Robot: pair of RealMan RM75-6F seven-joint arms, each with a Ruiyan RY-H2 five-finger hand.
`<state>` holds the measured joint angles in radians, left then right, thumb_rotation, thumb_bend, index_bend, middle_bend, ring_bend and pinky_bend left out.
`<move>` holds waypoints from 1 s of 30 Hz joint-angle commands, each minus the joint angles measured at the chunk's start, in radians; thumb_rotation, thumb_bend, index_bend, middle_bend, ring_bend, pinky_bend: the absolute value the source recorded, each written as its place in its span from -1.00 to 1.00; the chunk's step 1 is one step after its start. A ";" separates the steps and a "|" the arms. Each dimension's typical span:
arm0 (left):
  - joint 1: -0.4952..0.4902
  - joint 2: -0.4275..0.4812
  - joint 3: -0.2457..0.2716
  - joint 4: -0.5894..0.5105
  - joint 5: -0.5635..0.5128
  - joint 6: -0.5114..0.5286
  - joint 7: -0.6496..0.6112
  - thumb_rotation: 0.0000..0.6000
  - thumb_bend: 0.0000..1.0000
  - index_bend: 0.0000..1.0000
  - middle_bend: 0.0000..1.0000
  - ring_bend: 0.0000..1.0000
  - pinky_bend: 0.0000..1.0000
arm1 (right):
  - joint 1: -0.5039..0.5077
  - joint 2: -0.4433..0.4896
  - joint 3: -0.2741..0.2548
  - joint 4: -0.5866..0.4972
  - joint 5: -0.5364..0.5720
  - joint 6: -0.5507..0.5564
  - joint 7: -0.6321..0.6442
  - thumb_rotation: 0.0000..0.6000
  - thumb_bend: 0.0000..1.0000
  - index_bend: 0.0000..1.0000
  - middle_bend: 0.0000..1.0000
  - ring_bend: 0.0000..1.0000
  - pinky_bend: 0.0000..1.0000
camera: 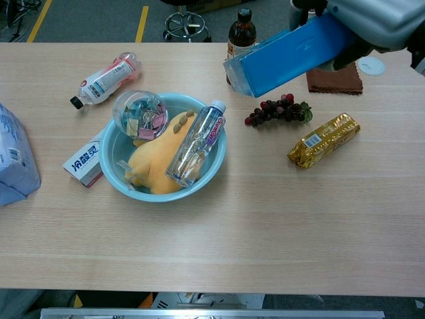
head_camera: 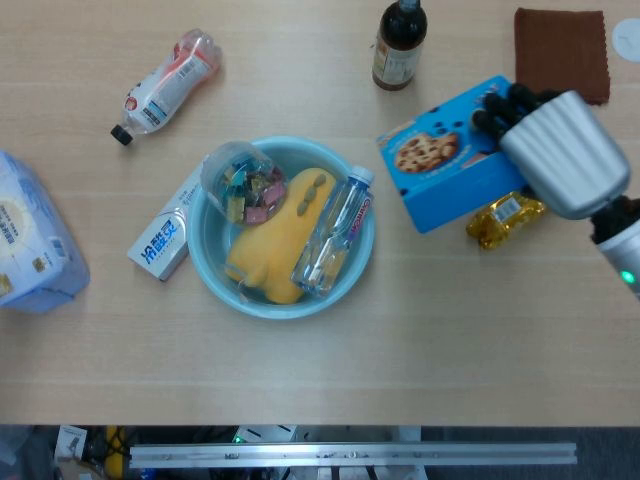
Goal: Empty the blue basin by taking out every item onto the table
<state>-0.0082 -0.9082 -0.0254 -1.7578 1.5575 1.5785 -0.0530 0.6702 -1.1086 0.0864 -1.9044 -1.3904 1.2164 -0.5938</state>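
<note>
Head view: your right hand (head_camera: 560,150) grips the blue cookie box (head_camera: 450,165), dark fingers wrapped over its far edge, box clear of the blue basin (head_camera: 205,255) and off to its right. Box face shows choc-chip cookie pics on bright blue. The basin still holds a yellow plush toy (head_camera: 275,235), a clear water bottle (head_camera: 335,230) w/ white cap lying across the right side, and a clear jar of coloured clips (head_camera: 243,182) at the upper-left rim. A white-blue toothpaste box (head_camera: 165,235) touches the basin's left rim on the bench (head_camera: 320,360). A gold snack bar (head_camera: 500,215) shows partly, just below the box.

Chest view: the cookie box (camera: 289,56) hangs tilted, well above the bench, up-right of the basin (camera: 214,157); only its plain blue side shows. Hand (camera: 362,20) mostly cut off by the frame top. Purple grapes (camera: 279,111) lie right of the basin, under the box. Left hand not seen in either view.
</note>
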 commanded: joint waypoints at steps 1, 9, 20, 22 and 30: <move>-0.006 -0.002 0.000 -0.007 0.007 -0.005 0.010 1.00 -0.67 -0.88 -0.91 -0.96 -0.73 | -0.044 0.034 -0.024 0.028 -0.006 0.020 0.048 1.00 -0.43 0.40 0.24 0.27 0.46; -0.016 -0.008 0.004 -0.025 0.018 -0.018 0.038 1.00 -0.67 -0.88 -0.91 -0.96 -0.73 | -0.097 0.042 -0.030 0.122 0.014 0.022 0.130 1.00 -0.43 0.40 0.24 0.27 0.46; -0.027 -0.013 0.004 -0.031 0.024 -0.029 0.050 1.00 -0.67 -0.88 -0.91 -0.96 -0.73 | -0.112 -0.001 0.007 0.241 0.092 -0.018 0.151 1.00 -0.43 0.40 0.24 0.27 0.46; -0.028 -0.014 0.005 -0.030 0.024 -0.030 0.049 1.00 -0.67 -0.88 -0.91 -0.96 -0.73 | -0.108 -0.017 0.017 0.262 0.112 -0.027 0.139 1.00 -0.43 0.40 0.24 0.27 0.46; -0.029 -0.016 0.008 -0.023 0.019 -0.036 0.042 1.00 -0.67 -0.88 -0.90 -0.96 -0.73 | -0.081 -0.112 0.057 0.348 0.204 -0.070 0.095 1.00 -0.43 0.40 0.24 0.27 0.46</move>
<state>-0.0372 -0.9242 -0.0176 -1.7807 1.5761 1.5423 -0.0115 0.5797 -1.2000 0.1333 -1.5730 -1.2059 1.1601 -0.4846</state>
